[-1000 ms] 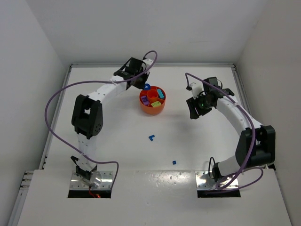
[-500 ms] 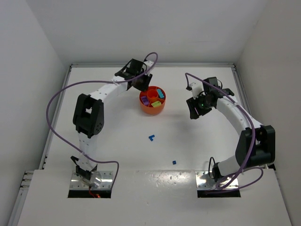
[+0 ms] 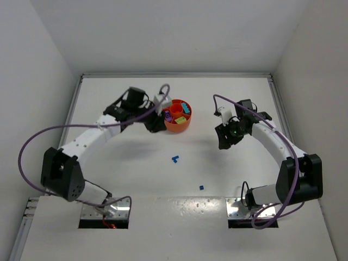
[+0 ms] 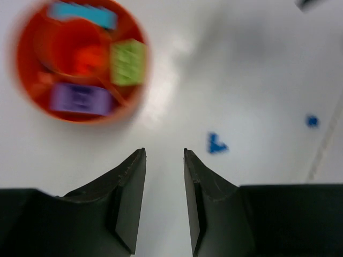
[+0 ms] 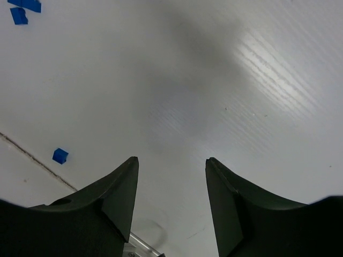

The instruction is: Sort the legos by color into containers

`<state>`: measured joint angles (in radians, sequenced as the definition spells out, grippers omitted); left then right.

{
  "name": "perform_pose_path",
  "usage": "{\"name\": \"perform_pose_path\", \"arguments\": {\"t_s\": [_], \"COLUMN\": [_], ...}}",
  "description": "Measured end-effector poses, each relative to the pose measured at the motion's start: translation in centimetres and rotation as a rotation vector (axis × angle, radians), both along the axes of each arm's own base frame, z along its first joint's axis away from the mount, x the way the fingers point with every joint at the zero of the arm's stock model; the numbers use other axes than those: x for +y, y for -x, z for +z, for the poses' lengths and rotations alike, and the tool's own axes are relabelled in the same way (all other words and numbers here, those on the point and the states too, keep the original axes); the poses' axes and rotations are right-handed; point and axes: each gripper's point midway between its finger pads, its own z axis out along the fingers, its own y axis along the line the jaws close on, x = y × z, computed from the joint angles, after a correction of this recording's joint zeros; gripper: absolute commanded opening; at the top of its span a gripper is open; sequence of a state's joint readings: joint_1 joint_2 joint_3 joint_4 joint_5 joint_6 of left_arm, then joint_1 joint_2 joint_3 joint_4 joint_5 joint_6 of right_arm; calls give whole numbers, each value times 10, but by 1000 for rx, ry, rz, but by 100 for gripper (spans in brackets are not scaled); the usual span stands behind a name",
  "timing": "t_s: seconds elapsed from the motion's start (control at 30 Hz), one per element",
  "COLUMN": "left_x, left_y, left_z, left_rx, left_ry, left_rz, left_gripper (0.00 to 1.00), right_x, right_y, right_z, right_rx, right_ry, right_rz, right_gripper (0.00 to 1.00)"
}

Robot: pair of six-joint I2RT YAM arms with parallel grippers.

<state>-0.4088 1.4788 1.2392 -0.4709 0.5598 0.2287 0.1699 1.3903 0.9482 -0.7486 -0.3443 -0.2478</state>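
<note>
The orange bowl point(image 3: 178, 127) stands at the back middle of the table, with purple, lime and teal legos in its wedges. In the left wrist view the bowl point(image 4: 25, 80) is blurred and holds a purple lego point(image 4: 80, 99), a lime lego point(image 4: 127, 63) and a teal lego point(image 4: 83, 13). My left gripper point(image 3: 155, 123) is just left of the bowl, open and empty point(image 4: 164, 152). A blue lego point(image 3: 175, 159) lies on the table in front of the bowl point(image 4: 217, 143). A smaller blue lego point(image 3: 201, 187) lies nearer point(image 4: 312, 121) point(image 5: 60, 156). My right gripper point(image 3: 224, 137) is right of the bowl, open and empty point(image 5: 171, 160).
White walls close in the table on the left, back and right. A seam point(image 5: 32, 152) crosses the table near the small blue lego. Purple cables loop over both arms. The arm bases sit on metal plates point(image 3: 244, 209) at the near edge.
My left arm has swung from behind the bowl round to its left side. A blue piece seen at its tips a second ago no longer shows. My right arm has barely shifted.
</note>
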Motion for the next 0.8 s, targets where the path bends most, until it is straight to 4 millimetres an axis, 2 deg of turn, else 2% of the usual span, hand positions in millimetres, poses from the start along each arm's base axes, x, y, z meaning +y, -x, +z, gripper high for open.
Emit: {"name": "perform_pose_path", "arguments": {"t_s": [0.07,0.17,0.23,0.27,0.33,0.5,0.8], "left_x": [-14,-25,-23,-20,-19,-46,-122], "left_y": [51,123,159,167,169,159,200], "left_z": [-31,-94,-127,-135,-144,-135,-118], "left_rx": [54,156,214,227,220,138,23], "left_ry": [-37,-144,-220,-248,-287,-264,-237], "left_rz": [-100,-204,-245,-249,-235,-255,-414], "left_gripper": [35,32,31,29,29,29,32], "right_x": [-1,-1,-2,-2,-2,-3,-17], "right_y": [6,10,11,11,11,15,7], "right_z": [-6,-12,-13,-13,-13,-12,-14], "right_rx": [18,32,37,37,37,27,1], "right_ry": [2,2,3,3,4,8,66], "right_rz": [-3,-11,-16,-18,-18,-16,-91], "right_gripper": [53,53,53,53,53,53,53]}}
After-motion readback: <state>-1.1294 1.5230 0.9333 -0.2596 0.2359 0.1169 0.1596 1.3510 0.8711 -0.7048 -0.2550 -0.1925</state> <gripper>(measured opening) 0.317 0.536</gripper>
